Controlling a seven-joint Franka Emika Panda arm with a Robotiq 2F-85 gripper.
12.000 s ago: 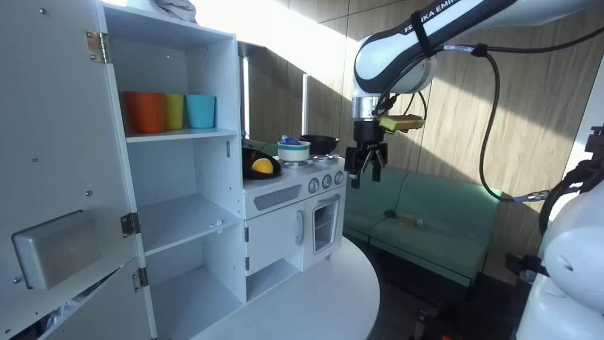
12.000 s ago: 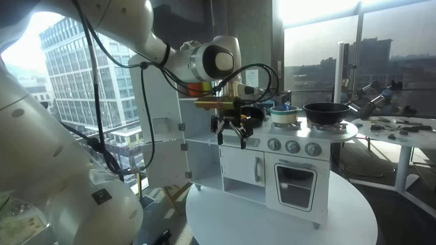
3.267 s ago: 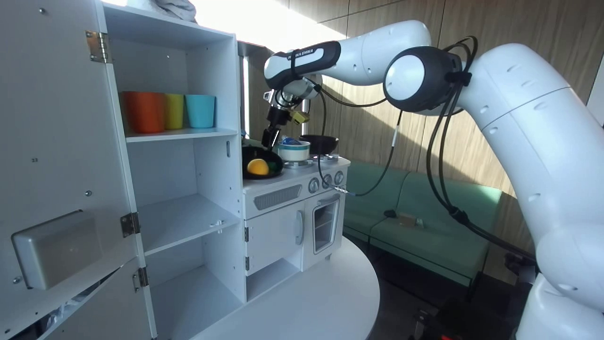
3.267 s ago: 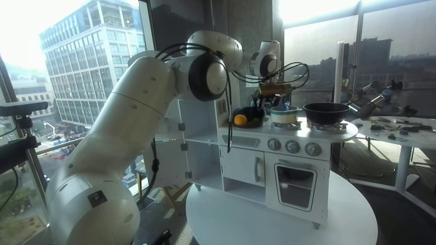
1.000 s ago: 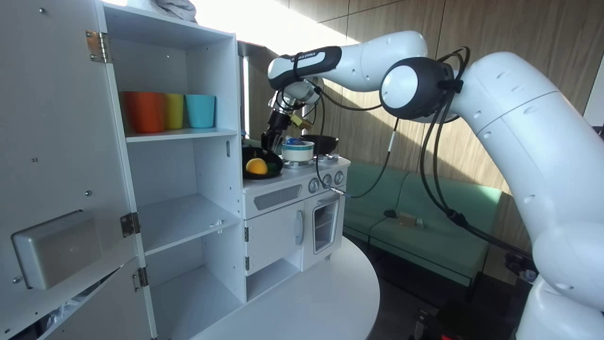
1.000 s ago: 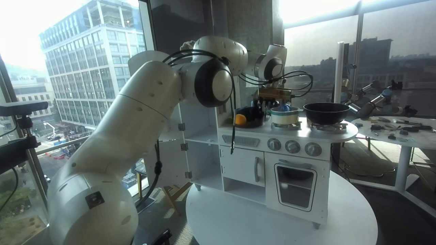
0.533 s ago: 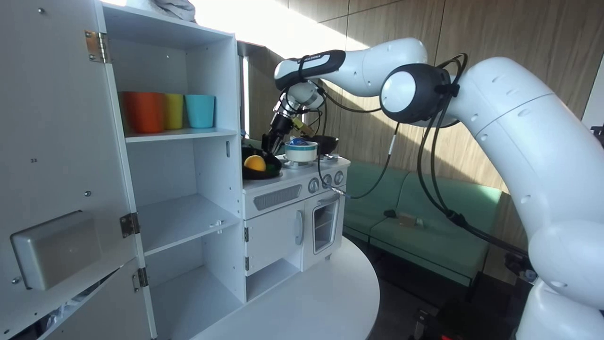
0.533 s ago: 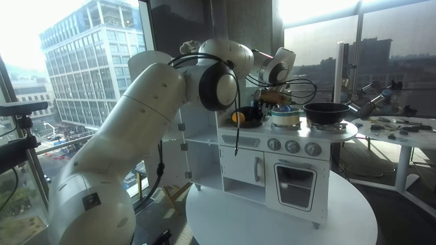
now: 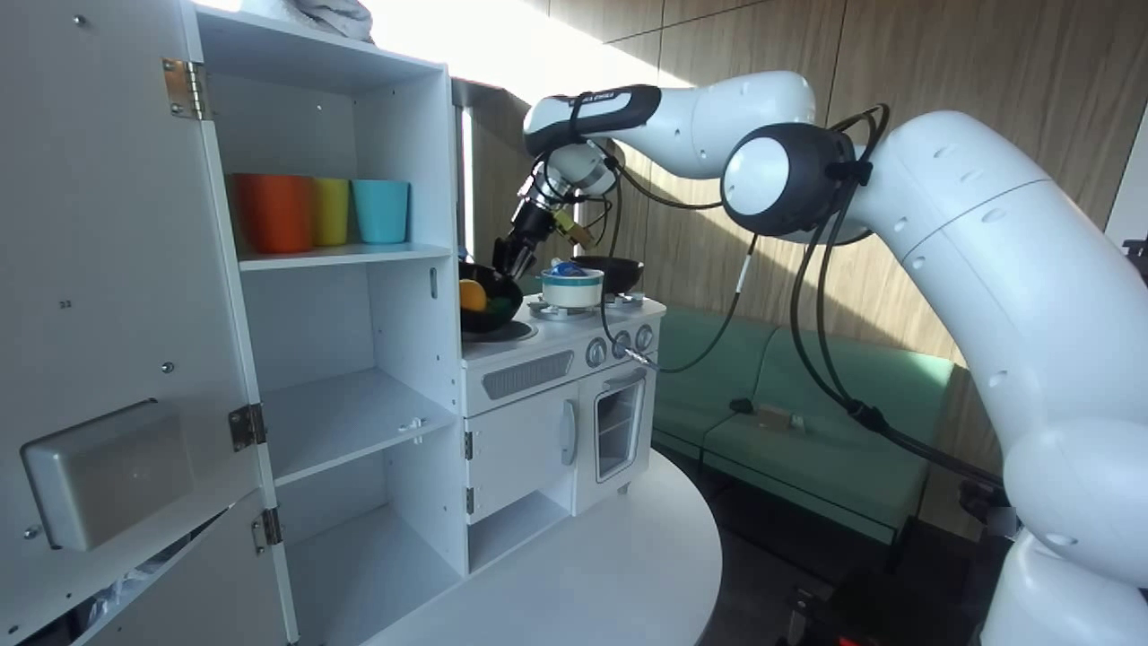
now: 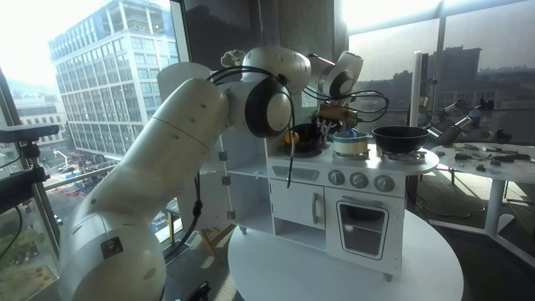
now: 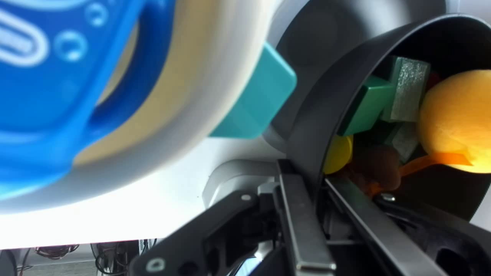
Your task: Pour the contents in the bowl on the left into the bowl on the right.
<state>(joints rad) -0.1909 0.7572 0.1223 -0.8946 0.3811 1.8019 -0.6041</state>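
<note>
In both exterior views the black bowl on the left [image 10: 308,133] tilts above its dark burner disc [image 9: 508,333], raised on the gripper side. My gripper [image 11: 307,173] is shut on its rim, one finger outside the wall and one inside. In the wrist view the bowl's outer wall [image 11: 318,115] hides part of the contents. Inside are an orange fruit [image 11: 460,119], a green block [image 11: 374,103], a yellow piece [image 11: 338,154] and a dim brownish thing. The black bowl on the right [image 10: 400,141] stands on the far burner, outside the wrist view.
Between the bowls stands a white pot [image 9: 571,292] with a teal band and a blue item [image 11: 57,96] in it. Its teal handle [image 11: 261,99] points at the held bowl. The white cabinet [image 9: 408,332] rises beside the stove, with cups [image 9: 273,215] on a shelf.
The gripper came down onto the left bowl's rim, then rose; the bowl has lifted and tilted, the fruit shifting away from the gripper. The white pot has slid slightly toward the right bowl.
</note>
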